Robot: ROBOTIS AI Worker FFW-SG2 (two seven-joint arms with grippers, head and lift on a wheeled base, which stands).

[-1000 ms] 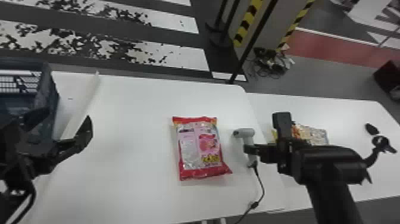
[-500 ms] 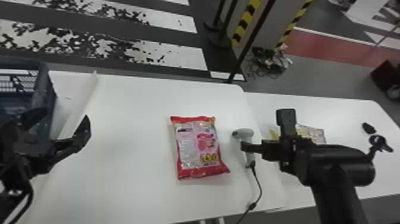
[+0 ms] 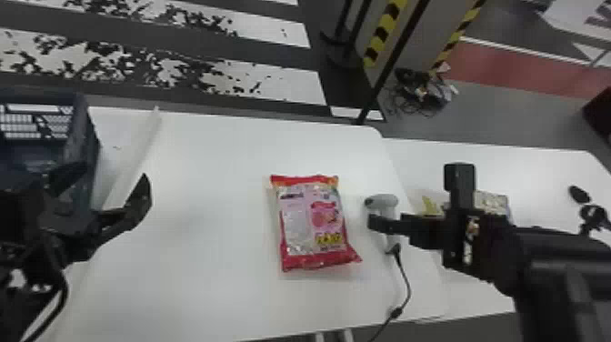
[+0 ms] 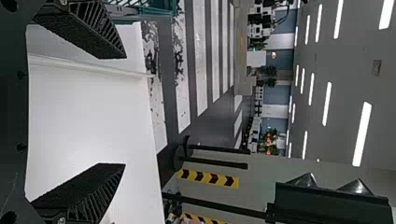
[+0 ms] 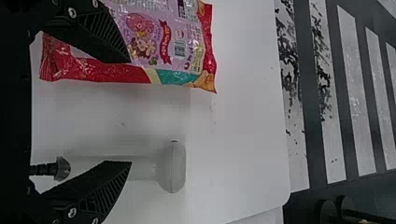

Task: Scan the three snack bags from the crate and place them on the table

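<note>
The snack bag lies just left of the scanner. Over the scanner hangs the right gripper, jaws apart and empty—one finger overlaps the bag in the wrist view, so closing off-centre could crumple it or nudge the scanner askew. The scanner's cable could snag on a lift. Well left of the scanner, by the crate, the left gripper gapes, empty.

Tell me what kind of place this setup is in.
Probably an indoor demo or test hall: striped floor markings, rows of ceiling lights and yellow-black hazard tape on a pillar.
</note>
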